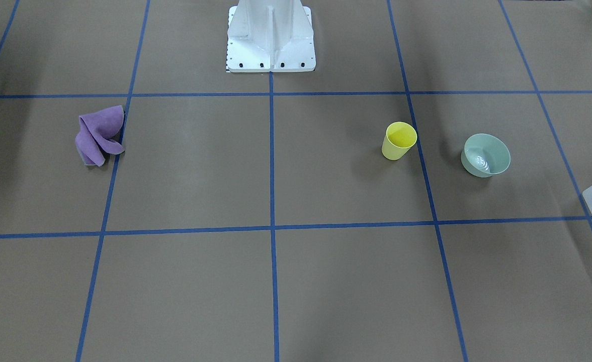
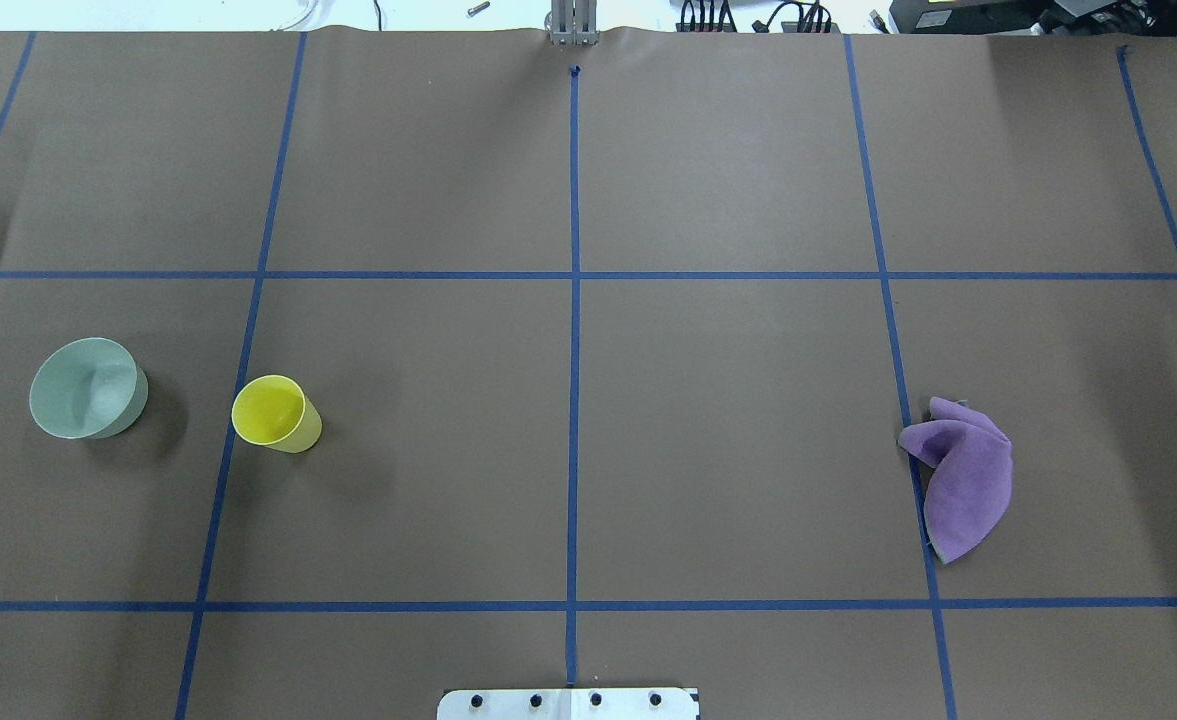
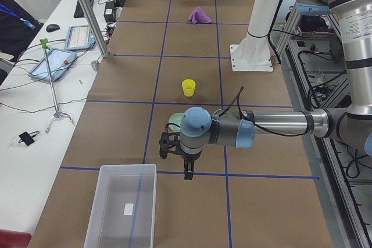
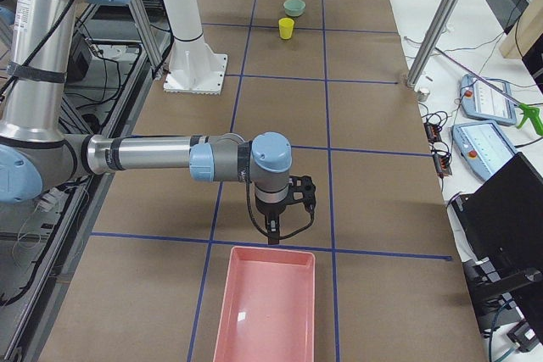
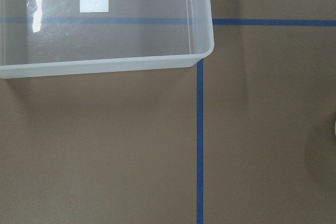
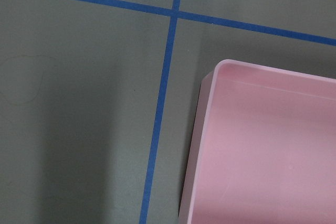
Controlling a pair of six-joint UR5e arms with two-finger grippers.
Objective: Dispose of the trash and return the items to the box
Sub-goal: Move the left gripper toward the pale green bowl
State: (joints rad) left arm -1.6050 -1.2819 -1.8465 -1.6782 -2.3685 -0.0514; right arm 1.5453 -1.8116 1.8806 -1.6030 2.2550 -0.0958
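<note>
The yellow cup [image 1: 399,141] stands upright on the brown table; it also shows in the overhead view [image 2: 273,412]. The mint-green bowl [image 1: 486,155] sits beside it, toward the table's end on my left [image 2: 86,388]. The frosted translucent box [image 3: 123,207] is empty at that end, and its corner shows in the left wrist view [image 5: 105,19]. My left gripper [image 3: 187,169] hangs above the table between bowl and box; I cannot tell whether it is open or shut. My right gripper [image 4: 273,231] hangs just before a pink tray [image 4: 265,307]; its state cannot be told either.
A crumpled purple cloth [image 1: 99,134] lies on the table's right half [image 2: 963,475]. The pink tray is empty in the right wrist view [image 6: 268,150]. The white robot base [image 1: 270,45] stands at the table's middle edge. Blue tape lines grid the table.
</note>
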